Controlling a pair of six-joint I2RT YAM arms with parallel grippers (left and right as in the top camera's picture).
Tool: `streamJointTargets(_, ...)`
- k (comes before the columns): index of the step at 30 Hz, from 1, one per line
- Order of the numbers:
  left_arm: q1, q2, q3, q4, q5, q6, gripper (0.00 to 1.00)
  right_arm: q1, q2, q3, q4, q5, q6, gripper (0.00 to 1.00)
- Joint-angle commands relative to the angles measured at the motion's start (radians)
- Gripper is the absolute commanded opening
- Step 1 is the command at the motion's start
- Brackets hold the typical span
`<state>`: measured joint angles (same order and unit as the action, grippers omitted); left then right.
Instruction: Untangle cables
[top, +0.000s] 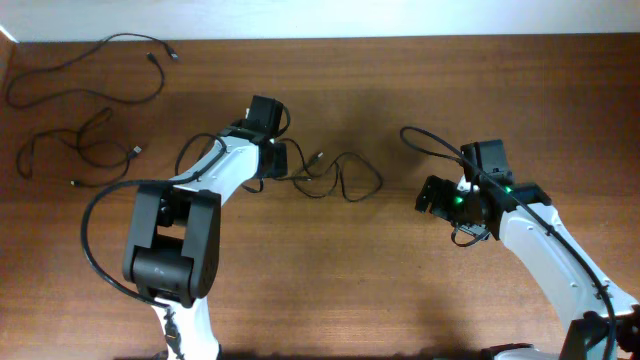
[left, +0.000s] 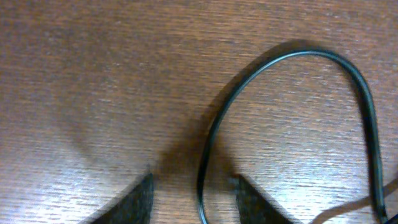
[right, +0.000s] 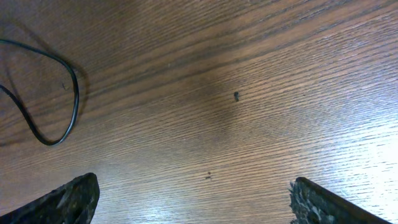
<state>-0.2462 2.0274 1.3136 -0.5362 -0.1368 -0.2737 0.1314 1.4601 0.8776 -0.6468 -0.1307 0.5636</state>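
Overhead and wrist views of the wooden surface (top: 400, 90) with three thin black cables, all lying apart from one another.

The top cable (top: 128, 36) sweeps in a long loop across the far left corner. The left cable (top: 133, 150) lies coiled just below it. The centre cable (top: 345, 185) lies in loose loops between the two arms.

The left tool (left: 194, 190) is low over the near end of the centre cable. Its fingers (left: 140, 199) are partly spread and straddle one strand. A gap shows on either side, so neither finger touches it.

The right tool (right: 196, 205) has its fingers spread wide and holds nothing. It hangs over bare wood to the right of the centre cable, and one loop of that cable shows at the left edge of its wrist view.
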Motion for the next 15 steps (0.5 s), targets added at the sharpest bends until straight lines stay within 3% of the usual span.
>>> streamJointTargets(1, 0.000, 0.028, -0.010, 0.017, 0.002, -0.003, 0.23, -0.001, 0.002, -0.011, -0.001, 0.012, -0.007, 0.98)
streamJointTargets(2, 0.000, 0.028, -0.010, 0.024, 0.002, -0.002, 0.11, -0.001, 0.002, -0.011, -0.001, 0.012, -0.007, 0.98)
streamJointTargets(4, 0.000, 0.027, -0.009, 0.028, 0.002, -0.002, 0.00, -0.001, 0.002, -0.011, -0.001, 0.012, -0.007, 0.98)
streamJointTargets(7, 0.000, -0.018, 0.018, -0.004, 0.066, -0.002, 0.00, -0.001, 0.002, -0.011, -0.002, 0.011, -0.007, 0.98)
streamJointTargets(12, 0.000, -0.297, 0.059, 0.003, 0.334, -0.002, 0.00, -0.001, 0.002, -0.011, -0.001, 0.011, -0.007, 0.98)
streamJointTargets(15, -0.004, -0.458, 0.059, 0.002, 0.410, -0.001, 0.00, -0.001, 0.002, -0.011, 0.000, 0.011, -0.006, 0.98)
